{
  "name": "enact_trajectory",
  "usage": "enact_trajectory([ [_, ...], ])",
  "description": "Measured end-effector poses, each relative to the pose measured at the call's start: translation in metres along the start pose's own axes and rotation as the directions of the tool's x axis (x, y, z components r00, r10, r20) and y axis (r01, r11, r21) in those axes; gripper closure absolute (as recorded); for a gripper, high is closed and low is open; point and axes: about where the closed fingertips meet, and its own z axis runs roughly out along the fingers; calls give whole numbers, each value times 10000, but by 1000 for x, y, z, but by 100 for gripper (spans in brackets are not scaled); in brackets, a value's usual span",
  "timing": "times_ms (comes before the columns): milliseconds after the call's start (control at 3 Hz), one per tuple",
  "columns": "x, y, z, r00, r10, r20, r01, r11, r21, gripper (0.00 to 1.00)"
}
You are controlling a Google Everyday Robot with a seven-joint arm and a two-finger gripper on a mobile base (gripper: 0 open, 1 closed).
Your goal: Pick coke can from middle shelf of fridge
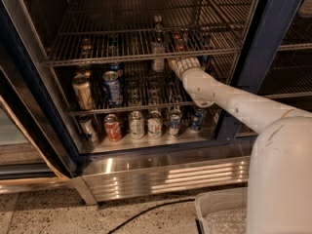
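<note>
The fridge (265, 38) stands open, with its dark frame at the left and right and a ribbed steel base below.

1. Left section. On the middle shelf (136, 56), two small dark containers stand near the left end. At the front of the same shelf, a tall tan can (83, 91) stands beside a blue can (113, 87).
2. Floor level, left to right: a silver can (88, 129), a red-and-white can (113, 127), two pale cans, a further can and a blue can at the right end of the row.
3. Centre. A bottle (157, 50) stands upright on the middle shelf, well back from the front bar.
4. Right of centre. The coke can (179, 41) stands upright on the middle shelf, just right of the bottle and set back from the front bar.
5. The gripper (175, 63) is past the front bar of the middle shelf, directly in front of the coke can and slightly lower in the view. The can appears to be near the gripper tip but apart from it; contact cannot be confirmed. Whether the gripper is apart or together cannot be told from this view.
6. The white arm (229, 101) runs from the gripper down and to the right, crossing the middle shelf, to the robot body at the right edge.
7. On the ground, a dark cable (146, 211) lies left of a white bin (219, 213).
</note>
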Motion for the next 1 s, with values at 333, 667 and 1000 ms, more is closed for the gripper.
enact_trajectory([
  [333,-6,4,7,9998,-91,157,92,10000,-25,44],
  [667,-8,0,13,9996,-188,197,185,9997,140,42],
  [1000,-4,-11,16,9996,-238,122,232,9988,433,41],
])
